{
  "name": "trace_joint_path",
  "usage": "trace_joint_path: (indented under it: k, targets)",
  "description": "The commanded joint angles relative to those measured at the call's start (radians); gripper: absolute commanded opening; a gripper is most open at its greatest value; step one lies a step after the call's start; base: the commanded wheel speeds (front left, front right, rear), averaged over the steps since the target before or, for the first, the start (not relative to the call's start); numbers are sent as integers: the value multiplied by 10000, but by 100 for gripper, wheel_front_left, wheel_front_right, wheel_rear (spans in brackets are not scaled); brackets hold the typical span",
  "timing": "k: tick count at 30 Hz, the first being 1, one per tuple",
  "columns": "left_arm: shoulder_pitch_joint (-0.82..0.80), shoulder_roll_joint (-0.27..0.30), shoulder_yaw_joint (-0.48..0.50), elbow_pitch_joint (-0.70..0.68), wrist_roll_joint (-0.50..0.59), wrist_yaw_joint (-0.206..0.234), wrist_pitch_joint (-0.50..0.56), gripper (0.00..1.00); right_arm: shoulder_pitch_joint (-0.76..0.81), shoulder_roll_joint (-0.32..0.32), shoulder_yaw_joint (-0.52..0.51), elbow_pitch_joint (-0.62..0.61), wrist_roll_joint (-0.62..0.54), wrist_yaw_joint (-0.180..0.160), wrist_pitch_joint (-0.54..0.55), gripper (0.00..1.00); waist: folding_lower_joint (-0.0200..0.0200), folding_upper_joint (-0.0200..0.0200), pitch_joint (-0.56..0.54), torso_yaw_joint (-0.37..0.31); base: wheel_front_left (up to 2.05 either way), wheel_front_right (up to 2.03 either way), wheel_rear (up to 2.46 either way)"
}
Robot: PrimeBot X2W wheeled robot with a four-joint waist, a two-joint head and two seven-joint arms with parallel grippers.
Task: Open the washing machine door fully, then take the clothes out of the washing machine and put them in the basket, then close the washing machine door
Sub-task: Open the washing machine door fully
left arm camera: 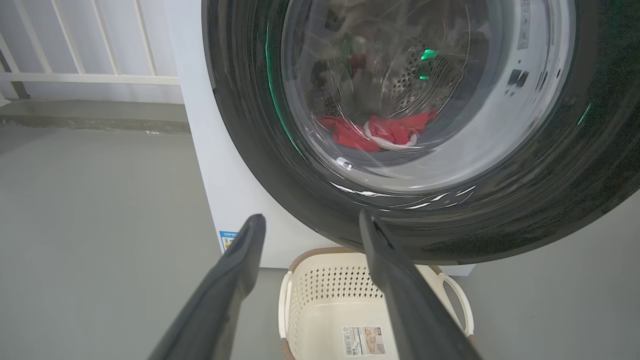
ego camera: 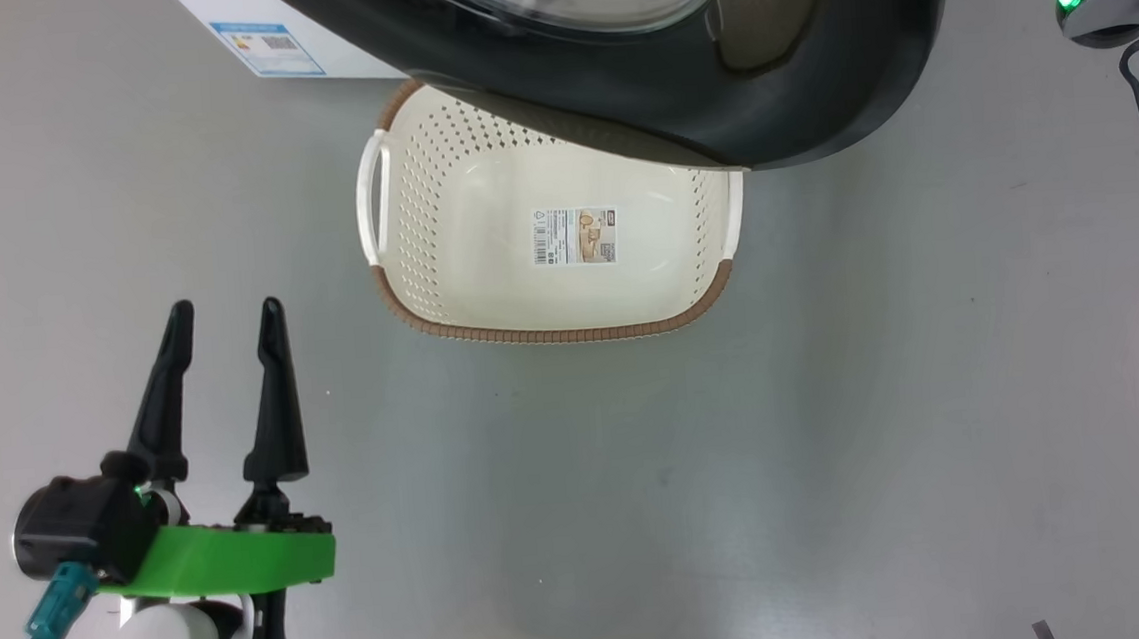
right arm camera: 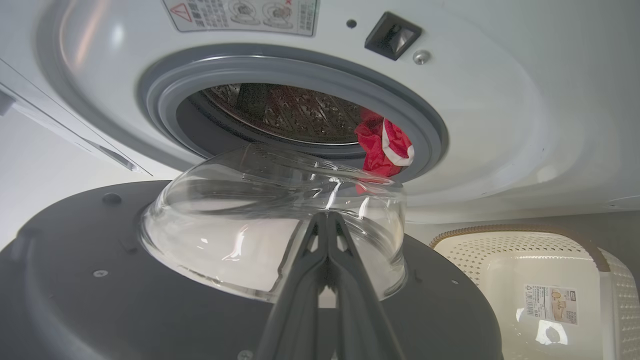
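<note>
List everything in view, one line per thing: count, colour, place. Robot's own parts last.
washing machine: one, white, behind the basket
washing machine door: one, glossy black with a clear bowl, open, overhanging the basket
clothes: one heap, red with white trim, in the drum
basket: one, cream with a brown rim, on the floor
floor: grey, all around
railing: one, white, left of the machine
left tool: one, dark, open, over the floor
right tool: one, dark, shut, pointing at the door's bowl

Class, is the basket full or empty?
Empty: the basket holds just its label sticker; the clothes lie in the washing machine.
</note>
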Motion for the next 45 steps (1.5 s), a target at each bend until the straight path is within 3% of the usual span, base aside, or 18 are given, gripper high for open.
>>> trace_joint_path:
  k: [1, 17, 45]
  targets:
    - [-56, 204, 354, -167, -8, -31, -82, 100, 205, 106, 99, -352, 73, 16, 98, 0, 0, -1, -20, -10, 0, 0, 0]
    - [87, 231, 432, -147, 4, -31, -82, 100, 729, 368, 301, -784, 488, 16, 1296, 0, 0, -1, -238, -86, 0, 0, 0]
    - [489, 312, 762, 9, 109, -31, -82, 100, 2062, 576, 495, -1660, 727, 16, 2135, 0, 0, -1, -1243, -57, 0, 0, 0]
